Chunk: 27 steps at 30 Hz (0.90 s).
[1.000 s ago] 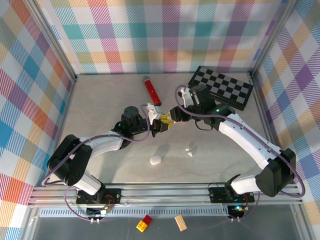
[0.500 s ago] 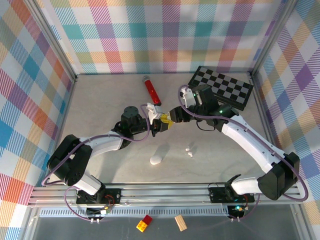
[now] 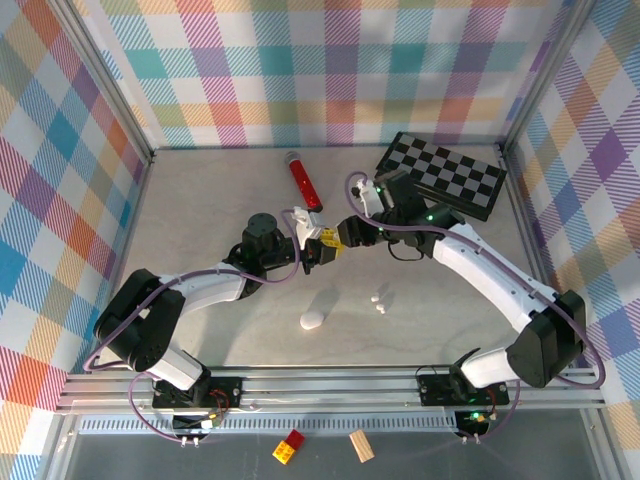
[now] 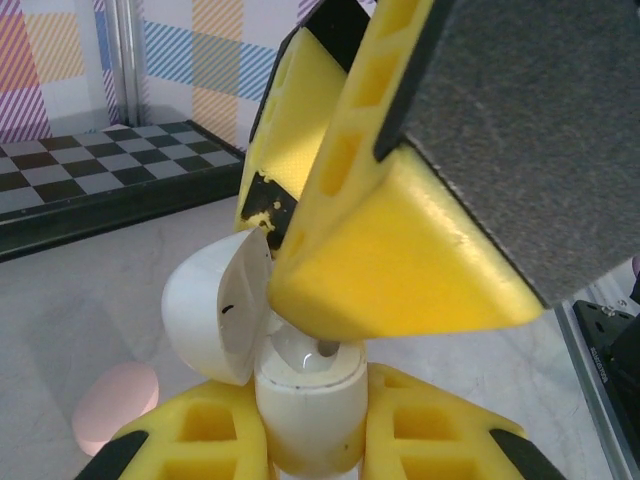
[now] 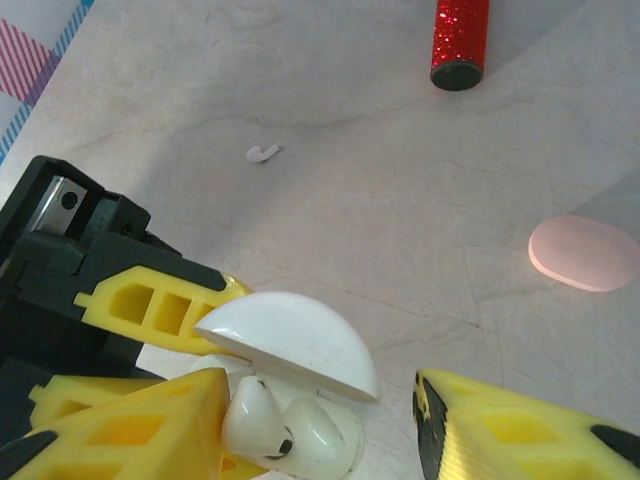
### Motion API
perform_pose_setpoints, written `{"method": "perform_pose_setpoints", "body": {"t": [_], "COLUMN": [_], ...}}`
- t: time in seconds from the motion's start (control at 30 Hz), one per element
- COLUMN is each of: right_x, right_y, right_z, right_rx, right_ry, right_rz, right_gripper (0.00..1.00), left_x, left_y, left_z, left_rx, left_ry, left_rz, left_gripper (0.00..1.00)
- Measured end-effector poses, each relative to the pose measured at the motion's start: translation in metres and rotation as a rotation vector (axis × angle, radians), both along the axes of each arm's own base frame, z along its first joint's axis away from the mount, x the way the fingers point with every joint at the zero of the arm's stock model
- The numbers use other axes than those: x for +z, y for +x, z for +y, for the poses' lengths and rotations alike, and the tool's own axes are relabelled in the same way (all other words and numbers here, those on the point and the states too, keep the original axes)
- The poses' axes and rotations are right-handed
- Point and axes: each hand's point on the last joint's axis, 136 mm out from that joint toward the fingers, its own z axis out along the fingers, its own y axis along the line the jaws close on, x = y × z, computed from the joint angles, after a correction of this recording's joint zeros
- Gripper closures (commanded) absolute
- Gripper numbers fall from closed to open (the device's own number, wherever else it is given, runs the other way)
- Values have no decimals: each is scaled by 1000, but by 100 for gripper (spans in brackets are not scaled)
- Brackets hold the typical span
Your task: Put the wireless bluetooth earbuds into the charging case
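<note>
Pointing toward right gripper (image 5: 322,385), open white case (image 4: 305,400)

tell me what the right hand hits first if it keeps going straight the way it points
Most likely the open white charging case held in the left hand; the right hand is right at its opening.

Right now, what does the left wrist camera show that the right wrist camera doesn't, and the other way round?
Left wrist view: the checkerboard lying behind the work area. Right wrist view: the red glitter tube, a loose white earbud lying on the table, and another earbud at the case's mouth. Both: the open white charging case, clamped in the left gripper, and the closed pink case lying on the table.
</note>
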Motion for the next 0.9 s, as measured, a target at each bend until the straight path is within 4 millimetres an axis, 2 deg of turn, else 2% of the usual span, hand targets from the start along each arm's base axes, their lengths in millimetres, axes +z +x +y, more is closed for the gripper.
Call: {"method": "perform_pose_setpoints", "body": {"t": [0.13,0.27,0.47,0.73,0.9], "right_x": [2,1,3,30,22], "right_y": [6,6,3,-11,-13], "right_z": [-2,-2,1,1,-2], "right_rx": [-33,-39,-20,19,13], "right_ry": [-11,-10,10,84,70], "right_rz": [2,9,16,-41,-33], "right_gripper": [48,41,38,37,41], "left_x": [2,2,2,3,3], "left_y": [0,0,0,0,-1], "left_z": [-1,-1,-1,-1,-1], "left_rx": [-1,-1,-2,-3,-6], "left_ry": [-5,-4,-5,-8,-9], "left_rz": [-6,-6,-7,-11,-12], "left_gripper": [92,92,92,92,92]}}
